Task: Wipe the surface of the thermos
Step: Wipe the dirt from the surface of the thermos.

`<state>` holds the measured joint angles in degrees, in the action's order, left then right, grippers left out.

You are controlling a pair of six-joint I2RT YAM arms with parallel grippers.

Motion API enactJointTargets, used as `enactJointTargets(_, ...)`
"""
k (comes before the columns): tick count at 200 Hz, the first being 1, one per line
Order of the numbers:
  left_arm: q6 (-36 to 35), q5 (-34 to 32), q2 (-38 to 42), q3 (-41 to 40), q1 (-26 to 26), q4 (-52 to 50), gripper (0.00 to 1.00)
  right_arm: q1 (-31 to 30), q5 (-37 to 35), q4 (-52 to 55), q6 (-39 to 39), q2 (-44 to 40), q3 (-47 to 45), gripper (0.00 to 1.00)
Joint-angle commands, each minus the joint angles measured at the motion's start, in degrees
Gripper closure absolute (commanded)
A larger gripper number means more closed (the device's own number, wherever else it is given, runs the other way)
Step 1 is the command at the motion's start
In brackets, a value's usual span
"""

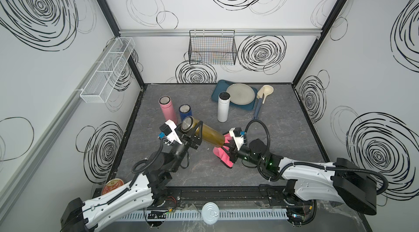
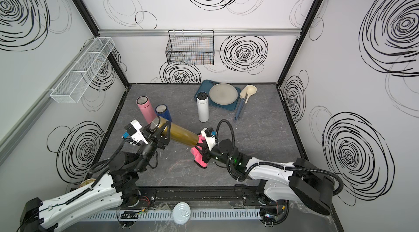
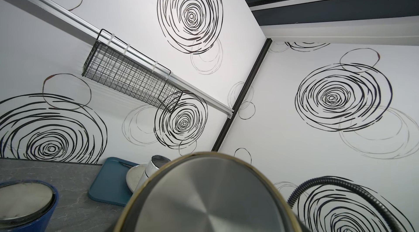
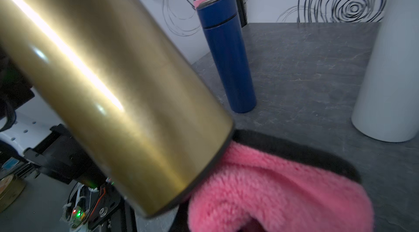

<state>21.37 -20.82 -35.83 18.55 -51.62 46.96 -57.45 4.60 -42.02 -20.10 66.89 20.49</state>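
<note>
A gold thermos (image 1: 209,136) (image 2: 181,134) hangs tilted above the table, steel lid end up toward the left. My left gripper (image 1: 196,134) (image 2: 164,134) is shut on it just below the lid. In the left wrist view that steel lid (image 3: 208,196) fills the lower part and hides the fingers. My right gripper (image 1: 230,151) (image 2: 205,151) is shut on a fluffy pink cloth (image 1: 223,154) (image 2: 199,157). The cloth (image 4: 272,192) lies against the thermos's (image 4: 102,72) bottom rim and covers the right fingers in the right wrist view.
A pink thermos (image 1: 168,109) and a blue thermos (image 1: 186,112) stand close behind the left gripper. A white thermos (image 1: 223,107) stands mid-table, by a blue tray (image 1: 217,92) with a plate (image 1: 240,93) and a ladle (image 1: 264,93). A round tin (image 1: 112,185) sits front left.
</note>
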Motion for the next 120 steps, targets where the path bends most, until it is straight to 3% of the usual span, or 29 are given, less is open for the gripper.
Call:
enactJointTargets(1, 1.39, 0.94, 1.12, 2.04, 0.28, 4.49, 1.0, -0.04, 0.95, -4.52, -0.95, -2.82, -0.14, 1.0)
enactJointTargets(43, 1.84, 0.95, -0.71, 2.21, 0.62, 5.64, 1.0, -7.18, 1.27, -3.68, 1.14, 0.76, 3.73, 1.0)
enactJointTargets(63, 1.93, 1.07, -0.95, 2.11, 0.7, 6.01, 1.0, -6.3, -0.86, -3.66, 1.05, -0.15, 2.8, 1.0)
enactJointTargets(92, 2.17, 1.21, -0.73, 2.33, 0.9, 5.33, 1.0, 0.06, 1.68, -6.05, -3.05, -2.72, -0.82, 1.0)
enactJointTargets(120, 2.64, 1.56, -0.82, 2.2, 0.99, 5.74, 1.0, -4.02, -0.64, -4.31, -0.85, 0.38, 2.05, 1.0)
